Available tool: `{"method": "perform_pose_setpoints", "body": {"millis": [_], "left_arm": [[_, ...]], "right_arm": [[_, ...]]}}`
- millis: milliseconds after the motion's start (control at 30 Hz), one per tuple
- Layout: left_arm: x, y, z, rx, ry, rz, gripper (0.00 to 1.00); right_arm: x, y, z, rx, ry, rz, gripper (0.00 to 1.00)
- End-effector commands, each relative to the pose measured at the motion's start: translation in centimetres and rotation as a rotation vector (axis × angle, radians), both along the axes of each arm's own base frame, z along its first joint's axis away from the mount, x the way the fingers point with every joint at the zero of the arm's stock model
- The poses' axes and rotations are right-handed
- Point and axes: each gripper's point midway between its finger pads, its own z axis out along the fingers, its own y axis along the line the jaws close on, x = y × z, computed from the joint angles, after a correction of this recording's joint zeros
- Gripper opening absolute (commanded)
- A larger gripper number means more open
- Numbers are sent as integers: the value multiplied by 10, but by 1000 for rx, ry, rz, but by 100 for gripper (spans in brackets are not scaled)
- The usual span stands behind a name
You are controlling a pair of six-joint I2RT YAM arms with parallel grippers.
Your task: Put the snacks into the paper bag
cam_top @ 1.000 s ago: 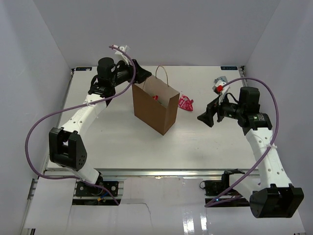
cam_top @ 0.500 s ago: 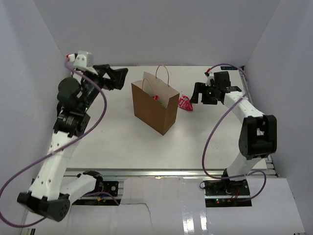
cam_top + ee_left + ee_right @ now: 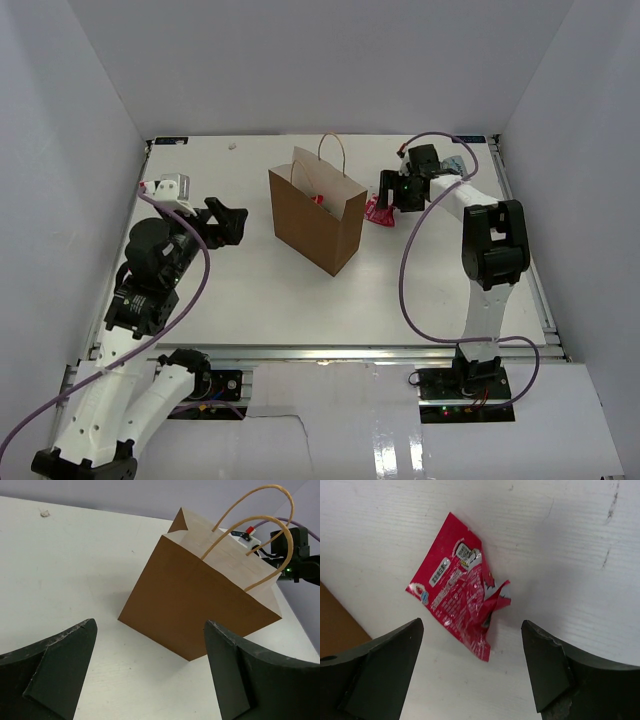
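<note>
The brown paper bag (image 3: 320,215) stands upright mid-table with looped tan handles; a bit of red packet (image 3: 317,199) shows inside its mouth. It also shows in the left wrist view (image 3: 200,605). A pink-red snack packet (image 3: 378,211) lies on the table just right of the bag and shows crumpled in the right wrist view (image 3: 462,592). A pale blue-silver packet (image 3: 455,164) lies at the far right behind the right arm. My right gripper (image 3: 386,192) is open, directly over the red packet, its jaws either side of it (image 3: 472,630). My left gripper (image 3: 232,220) is open and empty, left of the bag (image 3: 150,627).
White walls close in the table on the left, back and right. A small crumb (image 3: 44,514) lies on the far table surface. The right arm's purple cable (image 3: 412,270) loops over the table right of the bag.
My left arm has swung back from the bag's top to the left side. My right gripper has moved left, over the red packet.
</note>
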Motion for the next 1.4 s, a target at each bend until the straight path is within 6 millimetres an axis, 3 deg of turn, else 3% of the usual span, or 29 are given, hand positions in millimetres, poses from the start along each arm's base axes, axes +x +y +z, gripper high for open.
{"method": "perform_pose_setpoints", "body": {"millis": [0,167,367,467,567,600,667,700,767,800,833,867,900,1033,1133,1167,1267,1367], "left_arm": [[-2,-6,-2,-23,26,-23,98],[3,-13,-7,-40,65,-45,98],[9,-22,-12,-42,78,-85,98],[16,-23,-12,-27,76,-81,98],[19,-24,-14,-24,76,-81,98],[20,-24,-15,-25,73,-83,98],[19,-24,-14,-31,65,-86,98],[18,-24,-16,-32,67,-87,98],[14,-23,-15,-38,55,-82,98],[12,-21,-19,-39,60,-79,98],[11,-21,-19,-42,55,-79,98],[7,-20,-18,-47,44,-78,98],[6,-19,-18,-50,41,-76,98],[-2,-18,-21,-66,36,-79,98],[-8,-19,-18,-85,28,-92,98],[-10,-20,-20,-89,32,-96,98],[-19,-19,-17,-109,26,-101,98],[-28,-16,-14,-134,17,-94,98]], "right_arm": [[30,0,-5,-25,-46,-36,84],[41,8,-14,-16,-40,-28,69],[34,6,-19,-3,-12,-53,35],[28,3,-9,16,-19,-45,20],[26,-3,16,21,-80,-14,9],[29,-6,41,33,-143,-6,8],[28,-13,65,26,-220,27,8],[27,-13,102,39,-315,58,8],[23,-16,140,5,-440,122,8],[18,-14,187,0,-580,168,8],[13,-13,210,-5,-656,196,8],[7,-12,236,-31,-753,245,8],[-11,-5,273,-12,-865,312,8],[-50,26,350,-2,-1070,483,8],[-76,62,382,23,-1146,574,8],[-86,80,385,34,-1152,606,8],[-104,111,395,51,-1189,654,8],[-108,132,393,36,-1195,659,8]]}}
